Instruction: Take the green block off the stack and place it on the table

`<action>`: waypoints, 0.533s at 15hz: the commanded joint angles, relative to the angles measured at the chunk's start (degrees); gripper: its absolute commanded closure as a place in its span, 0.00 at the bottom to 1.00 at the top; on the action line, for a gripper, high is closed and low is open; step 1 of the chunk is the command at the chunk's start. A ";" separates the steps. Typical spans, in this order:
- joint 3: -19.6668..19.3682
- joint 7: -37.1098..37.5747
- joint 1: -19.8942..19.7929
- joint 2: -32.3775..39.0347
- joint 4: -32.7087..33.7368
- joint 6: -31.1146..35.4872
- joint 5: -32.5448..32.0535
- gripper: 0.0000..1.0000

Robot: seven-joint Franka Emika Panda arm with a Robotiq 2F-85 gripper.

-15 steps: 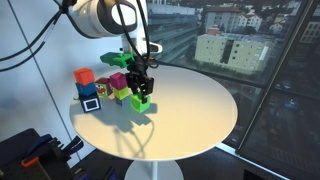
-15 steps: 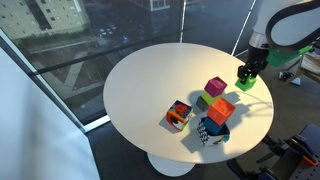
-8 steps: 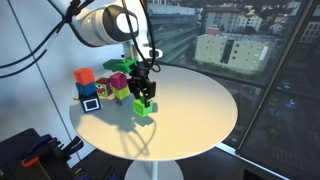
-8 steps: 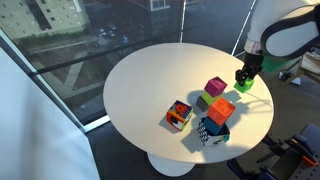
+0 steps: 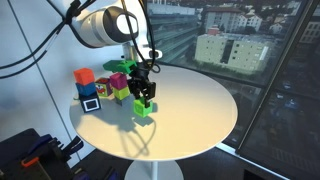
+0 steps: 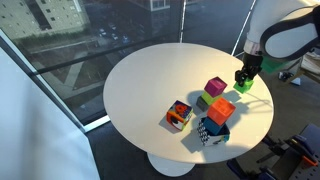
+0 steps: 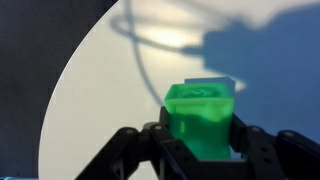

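The gripper (image 5: pixel 143 99) is pinching the green block (image 5: pixel 143 107) between half-open fingers, low over the table (image 5: pixel 195 115), beside the stack (image 5: pixel 119 87).

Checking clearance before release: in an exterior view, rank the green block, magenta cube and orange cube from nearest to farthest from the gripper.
1. Green block: held in the gripper.
2. Magenta cube: close by, up-left in the picture.
3. Orange cube: well beyond it, farther left.

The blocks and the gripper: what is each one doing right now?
green block: held, clear of the table.
gripper: holding the green block.
magenta cube: resting, untouched.
orange cube: stacked on the blue cube.
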 commanded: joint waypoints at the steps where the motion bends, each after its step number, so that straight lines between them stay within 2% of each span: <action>1: -0.57 -0.15 0.58 -0.01 0.09 -0.14 0.17 0.46; 2: -0.57 -0.15 0.58 -0.01 0.09 -0.14 0.17 0.46; 3: -0.57 -0.15 0.58 -0.01 0.09 -0.14 0.17 0.71; 8: -0.44 -0.14 0.74 2.40 1.30 -0.06 0.68 0.71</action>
